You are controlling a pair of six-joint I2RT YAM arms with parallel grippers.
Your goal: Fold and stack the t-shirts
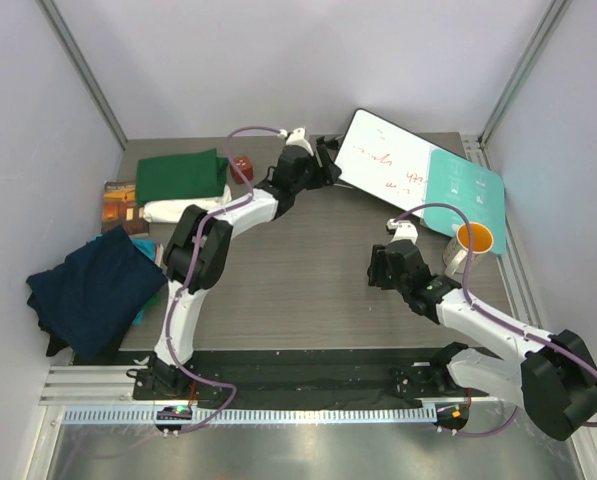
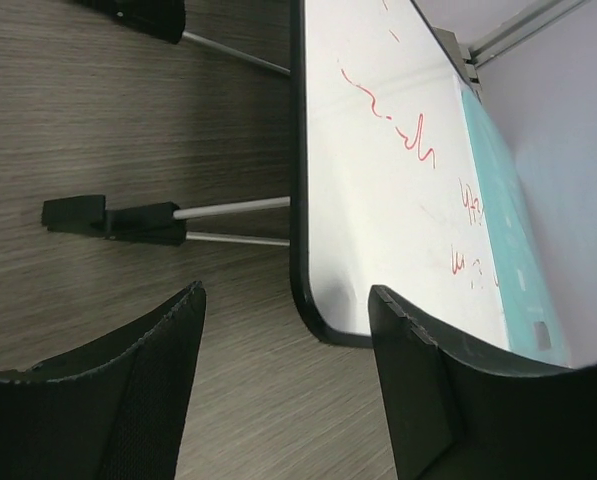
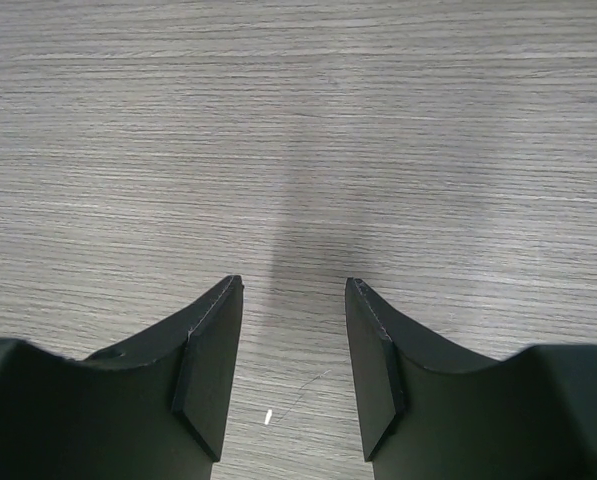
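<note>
A folded dark green t-shirt [image 1: 180, 176] lies on a folded cream-white t-shirt [image 1: 183, 210] at the back left of the table. A crumpled navy blue t-shirt [image 1: 93, 287] sits at the left edge and partly hangs over it. My left gripper [image 1: 330, 163] reaches to the back centre, open and empty. In the left wrist view the left gripper [image 2: 288, 300] has its jaws wide apart, with the whiteboard's [image 2: 378, 170] lower corner just beyond them. My right gripper [image 1: 377, 268] hovers over bare table at centre right; in the right wrist view the right gripper [image 3: 293, 285] is open and holds nothing.
A whiteboard [image 1: 393, 160] with a teal panel [image 1: 468, 188] leans at the back right on thin legs [image 2: 148, 221]. A mug [image 1: 470, 244] with an orange inside stands by the right arm. A small brown book [image 1: 120, 200] and a small reddish object [image 1: 241, 167] sit near the stacked shirts.
</note>
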